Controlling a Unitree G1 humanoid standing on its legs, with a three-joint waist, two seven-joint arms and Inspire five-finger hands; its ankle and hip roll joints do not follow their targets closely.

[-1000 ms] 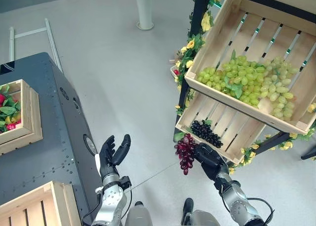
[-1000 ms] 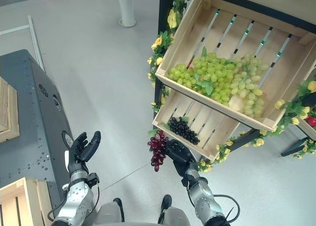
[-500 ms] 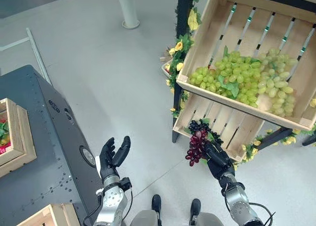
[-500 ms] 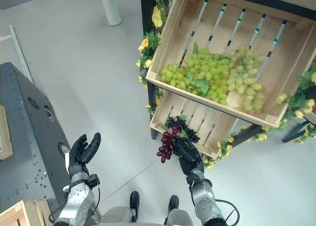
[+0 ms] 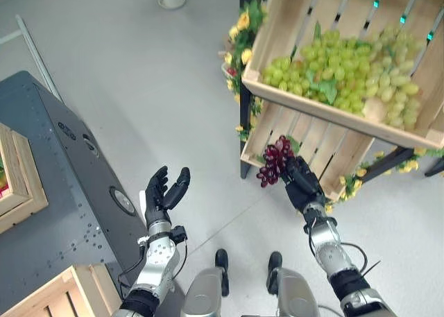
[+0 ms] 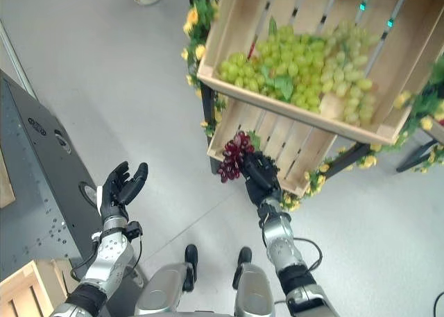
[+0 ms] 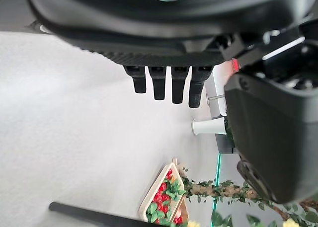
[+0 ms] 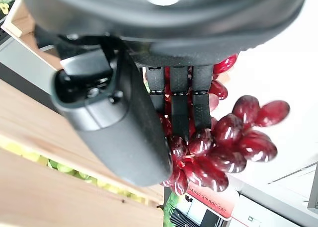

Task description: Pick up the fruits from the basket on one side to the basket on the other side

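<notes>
Left eye view: right hand (image 5: 300,185) raised at the front lip of the lower crate (image 5: 326,166), fingers clamped on a bunch of red grapes (image 5: 275,161) that hangs just past the fingertips, outside the crate's near edge. Upper crate (image 5: 277,32) above the fingers, holding green grapes (image 5: 340,78), yellow flowers (image 5: 239,53) down its post. Left hand (image 5: 164,193) well apart from the grapes, palm facing inward, fingers apart and holding nothing, beside the dark worktop (image 5: 62,192); on that worktop a wooden box (image 5: 28,192) beyond the fingers and a second box (image 5: 55,296) back by the wrist. Right eye view: same scene, red grapes (image 6: 234,156) pinched at the right hand (image 6: 259,175), still clear of the slats behind them; left hand (image 6: 119,187) spread and empty. Left wrist view: left fingers (image 7: 164,81) straight in a row, nothing between them and the thumb, grey floor (image 7: 74,127) past them, a far tray of red fruit (image 7: 163,199). Right wrist view: right fingers (image 8: 180,100) curled onto the red grapes (image 8: 228,137), thumb closing from the other side, wooden crate wall (image 8: 44,137) just beside the thumb.
</notes>
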